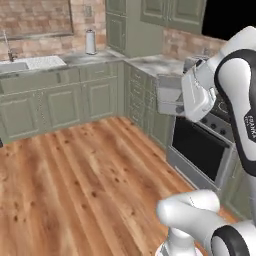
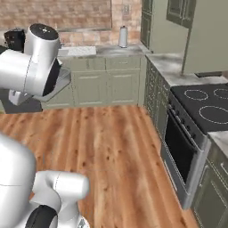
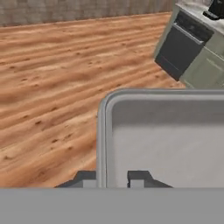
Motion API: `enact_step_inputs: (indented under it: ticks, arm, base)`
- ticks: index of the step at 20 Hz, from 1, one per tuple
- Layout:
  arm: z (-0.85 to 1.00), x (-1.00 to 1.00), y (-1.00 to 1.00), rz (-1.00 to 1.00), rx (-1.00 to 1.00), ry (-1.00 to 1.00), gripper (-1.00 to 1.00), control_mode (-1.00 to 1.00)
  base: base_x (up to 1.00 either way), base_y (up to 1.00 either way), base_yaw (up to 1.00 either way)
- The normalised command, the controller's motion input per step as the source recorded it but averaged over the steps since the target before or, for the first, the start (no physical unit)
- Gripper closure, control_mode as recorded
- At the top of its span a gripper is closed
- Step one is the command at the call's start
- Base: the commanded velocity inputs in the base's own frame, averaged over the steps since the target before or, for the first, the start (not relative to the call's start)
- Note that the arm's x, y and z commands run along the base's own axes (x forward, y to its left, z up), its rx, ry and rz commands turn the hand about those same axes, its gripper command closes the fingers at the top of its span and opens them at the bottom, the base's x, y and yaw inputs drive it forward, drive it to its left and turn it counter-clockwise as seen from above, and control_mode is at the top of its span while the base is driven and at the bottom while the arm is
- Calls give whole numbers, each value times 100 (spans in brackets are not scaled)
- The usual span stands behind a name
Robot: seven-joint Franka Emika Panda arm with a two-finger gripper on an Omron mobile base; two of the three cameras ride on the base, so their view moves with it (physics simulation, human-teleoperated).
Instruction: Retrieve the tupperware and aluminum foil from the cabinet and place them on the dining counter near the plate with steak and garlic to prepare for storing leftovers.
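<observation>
Hand view: gripper (image 3: 113, 178) clamped on tub (image 3: 166, 140) rim at 6 o'clock, carried over floor (image 3: 48, 87); placing and foil remain.

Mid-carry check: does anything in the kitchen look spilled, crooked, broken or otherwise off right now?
Nothing stands out. The claw is shut on the rim of the grey tub, one finger each side of its wall, and the tub looks empty. The wood floor shows no spills, the oven door is closed, and the paper towel roll stands upright on the counter.
</observation>
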Motion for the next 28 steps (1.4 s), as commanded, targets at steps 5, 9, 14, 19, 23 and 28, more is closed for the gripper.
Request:
enact_step_inputs:
  ticks: [5, 9, 14, 19, 23, 28]
  arm:
    - [0, 0, 0, 0, 0, 0, 100, 100]
    - [0, 0, 0, 0, 0, 0, 100, 100]
    - [0, 0, 0, 0, 0, 0, 100, 100]
    - [0, 0, 0, 0, 0, 0, 100, 100]
    - [0, 0, 0, 0, 0, 0, 100, 100]
    - [0, 0, 0, 0, 0, 0, 100, 100]
  base:
    - [-4, 0, 100]
    - [51, 0, 86]
    - [100, 12, 48]
    - [100, 13, 31]
    - [100, 21, 21]
    - [100, 32, 17]
